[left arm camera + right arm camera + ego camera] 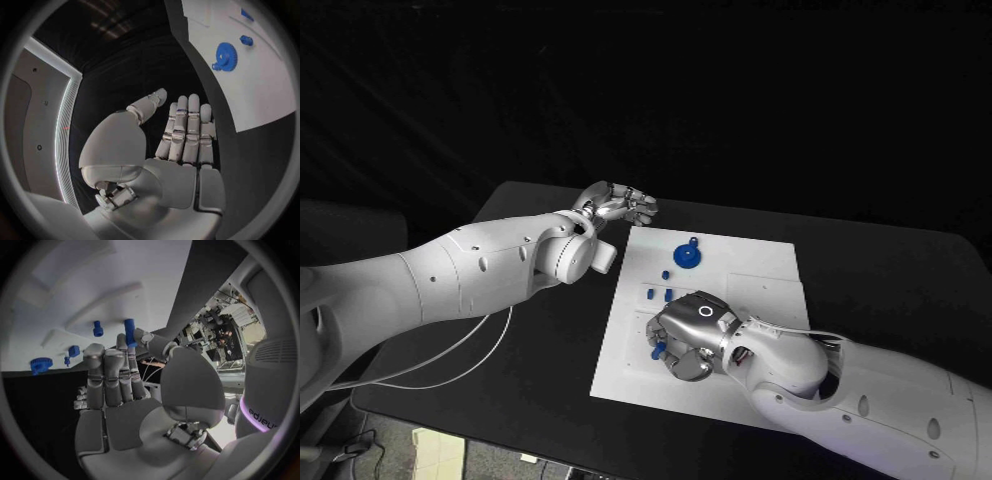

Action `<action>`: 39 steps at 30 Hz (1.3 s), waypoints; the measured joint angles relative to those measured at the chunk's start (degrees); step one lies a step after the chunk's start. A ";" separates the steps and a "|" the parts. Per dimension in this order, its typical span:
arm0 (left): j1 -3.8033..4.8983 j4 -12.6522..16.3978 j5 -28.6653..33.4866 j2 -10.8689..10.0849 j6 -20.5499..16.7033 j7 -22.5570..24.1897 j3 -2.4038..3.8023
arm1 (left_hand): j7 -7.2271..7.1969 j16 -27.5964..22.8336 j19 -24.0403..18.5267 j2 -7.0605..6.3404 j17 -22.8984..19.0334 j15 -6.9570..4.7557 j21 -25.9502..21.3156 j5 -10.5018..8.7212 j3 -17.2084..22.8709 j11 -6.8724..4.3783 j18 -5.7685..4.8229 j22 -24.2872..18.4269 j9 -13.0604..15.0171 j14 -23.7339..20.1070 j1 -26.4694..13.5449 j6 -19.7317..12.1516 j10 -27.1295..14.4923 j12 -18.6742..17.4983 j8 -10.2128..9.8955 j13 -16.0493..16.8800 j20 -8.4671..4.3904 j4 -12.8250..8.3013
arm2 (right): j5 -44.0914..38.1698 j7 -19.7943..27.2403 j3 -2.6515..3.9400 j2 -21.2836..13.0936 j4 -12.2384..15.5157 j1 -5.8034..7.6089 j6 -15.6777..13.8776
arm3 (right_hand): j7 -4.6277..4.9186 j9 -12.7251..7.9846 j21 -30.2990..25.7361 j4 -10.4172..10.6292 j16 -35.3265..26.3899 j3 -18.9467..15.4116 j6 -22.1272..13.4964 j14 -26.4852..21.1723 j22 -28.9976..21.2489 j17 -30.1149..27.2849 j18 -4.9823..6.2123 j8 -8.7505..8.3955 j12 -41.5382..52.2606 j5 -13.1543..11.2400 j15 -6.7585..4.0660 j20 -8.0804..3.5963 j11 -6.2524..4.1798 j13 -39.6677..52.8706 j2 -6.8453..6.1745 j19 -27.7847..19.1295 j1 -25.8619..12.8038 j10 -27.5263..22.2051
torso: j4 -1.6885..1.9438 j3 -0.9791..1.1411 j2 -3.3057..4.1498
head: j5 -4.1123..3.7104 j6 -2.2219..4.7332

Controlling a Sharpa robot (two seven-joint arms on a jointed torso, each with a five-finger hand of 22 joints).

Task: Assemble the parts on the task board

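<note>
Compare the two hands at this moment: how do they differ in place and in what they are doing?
The left hand is off the task board, over the black table, fingers partly curled and holding nothing. The right hand is over the board and pinches a blue part between thumb and finger. Both are silver hands on white arms.

Robotics lab setting indicated: black table (pixel 877 270) ringed by dark backdrop, white task board (pixel 733 300) laid at centre as test fixture. Loose cables (pixel 437 370) seen trailing off table's near left. Cluttered equipment benches (pixel 225 315) glimpsed in right wrist view.
</note>
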 measured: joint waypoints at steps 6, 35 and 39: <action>0.01 0.02 0.00 -0.01 0.01 0.00 0.00 | 0.00 0.00 0.00 0.00 0.06 0.00 0.00 0.00 0.00 0.00 0.00 0.04 0.00 0.00 0.00 0.00 0.00 0.00 0.00 0.00 0.00 0.00 | -0.81 -0.48 -0.64 1.05 -0.46 0.25 0.24 | 0.01 -0.01 0.00 0.00 0.00 0.00 -0.02 0.00 0.00 0.00 0.00 -0.04 0.00 0.17 0.00 0.00 0.01 1.49 -0.01 0.00 -0.01 -0.01 | 0.03 -0.02 0.01 | -0.07 -0.20; 0.01 -0.14 0.02 -0.01 0.05 0.00 0.00 | 0.00 -0.23 0.00 0.00 0.18 0.21 -0.23 0.00 -0.16 0.00 -0.03 0.08 -0.05 0.21 0.00 0.00 0.00 0.00 0.22 -0.04 0.00 0.15 | 1.77 0.06 -1.56 0.66 -1.01 -0.15 -2.79 | 3.46 -1.97 0.00 -1.97 -0.01 -12.58 -7.57 -0.47 -0.01 -0.13 -0.01 -4.82 -5.16 1.50 2.57 -0.07 3.35 -0.79 -3.97 -0.36 -7.49 -8.52 | -0.04 0.05 -0.02 | -0.22 -0.25; 0.01 -0.18 0.02 -0.02 0.05 0.00 0.00 | 0.00 -0.45 0.00 0.00 0.25 0.21 -0.23 0.00 -0.16 0.00 -0.03 0.07 -0.05 0.21 0.00 0.00 0.00 0.00 0.22 -0.09 0.00 0.16 | 1.86 -0.24 -1.55 -0.08 -0.51 -0.15 -4.89 | 3.50 -2.06 -0.21 -1.97 -0.01 -12.58 -7.79 -0.47 -0.01 -0.20 -0.02 -4.82 -5.16 1.50 2.57 -0.07 3.57 -0.95 -4.02 -0.36 -7.44 -8.74 | -0.04 0.08 -0.02 | -0.35 -0.13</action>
